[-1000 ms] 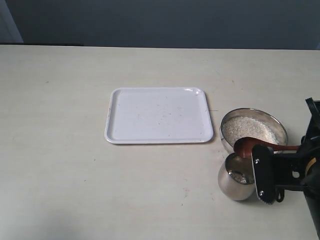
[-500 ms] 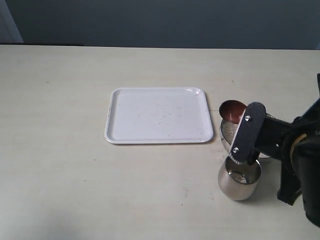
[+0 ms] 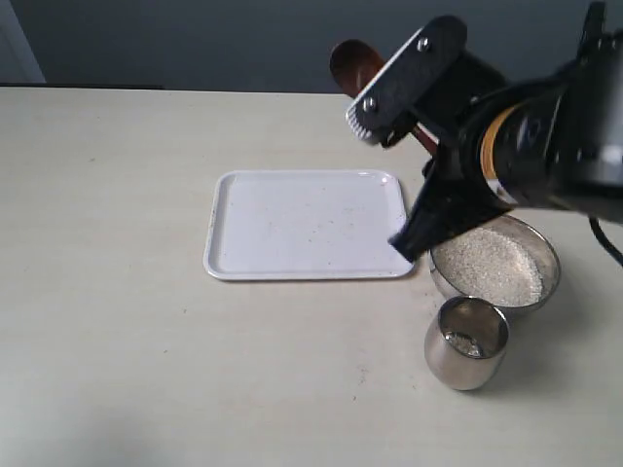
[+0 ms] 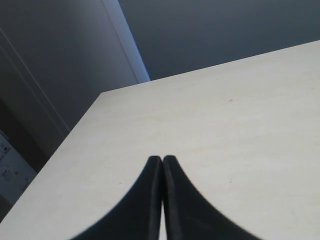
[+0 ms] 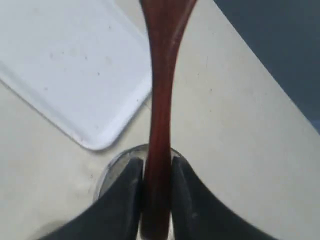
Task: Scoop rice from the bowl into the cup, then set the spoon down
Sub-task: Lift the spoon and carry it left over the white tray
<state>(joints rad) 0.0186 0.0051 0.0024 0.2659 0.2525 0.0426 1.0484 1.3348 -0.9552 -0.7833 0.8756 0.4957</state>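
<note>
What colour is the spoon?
The spoon is reddish-brown, like dark wood. The right wrist view shows it best.

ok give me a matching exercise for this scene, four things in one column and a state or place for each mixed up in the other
Things:
1. spoon
2. bowl
3. cup
4. tray

States or places:
A. only a little rice at the bottom
B. white and flat, left of the bowl
C. held up in the air by the right fingers
D. well filled with rice

Pairs: 1-C, 2-D, 3-A, 4-B
</note>
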